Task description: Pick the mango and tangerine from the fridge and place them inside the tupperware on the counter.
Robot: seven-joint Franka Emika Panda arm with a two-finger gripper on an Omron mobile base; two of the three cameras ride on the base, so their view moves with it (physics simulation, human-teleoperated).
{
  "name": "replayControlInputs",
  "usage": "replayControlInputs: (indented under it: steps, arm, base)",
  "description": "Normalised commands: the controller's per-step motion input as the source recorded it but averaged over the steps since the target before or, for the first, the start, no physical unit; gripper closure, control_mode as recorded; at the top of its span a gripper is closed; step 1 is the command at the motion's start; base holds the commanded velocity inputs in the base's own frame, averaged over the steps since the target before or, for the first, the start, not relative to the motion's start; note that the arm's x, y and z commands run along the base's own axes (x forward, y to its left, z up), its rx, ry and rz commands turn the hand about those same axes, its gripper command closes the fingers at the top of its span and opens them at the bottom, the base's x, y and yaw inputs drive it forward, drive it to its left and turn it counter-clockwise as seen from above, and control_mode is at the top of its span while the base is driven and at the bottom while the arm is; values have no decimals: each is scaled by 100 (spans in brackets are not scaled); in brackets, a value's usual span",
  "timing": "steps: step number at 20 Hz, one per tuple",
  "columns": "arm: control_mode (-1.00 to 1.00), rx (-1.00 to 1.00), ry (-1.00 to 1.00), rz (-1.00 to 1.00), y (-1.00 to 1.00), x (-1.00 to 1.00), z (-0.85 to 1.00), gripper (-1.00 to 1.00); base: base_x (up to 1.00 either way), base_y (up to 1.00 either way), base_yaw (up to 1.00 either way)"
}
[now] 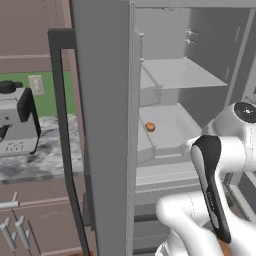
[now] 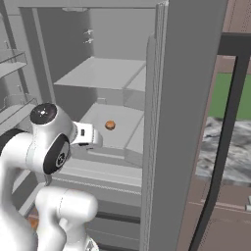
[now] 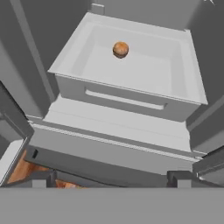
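Note:
The fridge [image 1: 175, 75] stands open in front of me. A small round orange fruit, by its look the tangerine [image 3: 120, 49], lies alone in a shallow grey tray shelf [image 3: 70, 57] in the fridge; it also shows as the tangerine [image 1: 150, 127] [image 2: 110, 125] from the base. My gripper [image 3: 111, 179] is open wide, well short of the fruit and above the shelf's front ledge, with nothing between its fingers. From the right, the gripper [image 2: 90, 136] points into the fridge. The mango and the tupperware are out of view.
The open fridge door [image 1: 105, 125] with its dark bar handle [image 1: 62, 125] stands between me and the marbled counter [image 1: 47, 155]. A coffee machine [image 1: 17, 122] sits on that counter. A second door [image 2: 181, 122] flanks the right. Door racks [image 2: 12, 59] hang at the left.

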Motion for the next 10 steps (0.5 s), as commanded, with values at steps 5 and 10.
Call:
replayControlInputs:
  steps: [5,10]
  arm:
    - [-100,2,-4,0,0,65,-26,-100]
    - [-100,6,2,0,0,77,-2,-100]
  base:
    - [0,0,0]
    - [0,0,0]
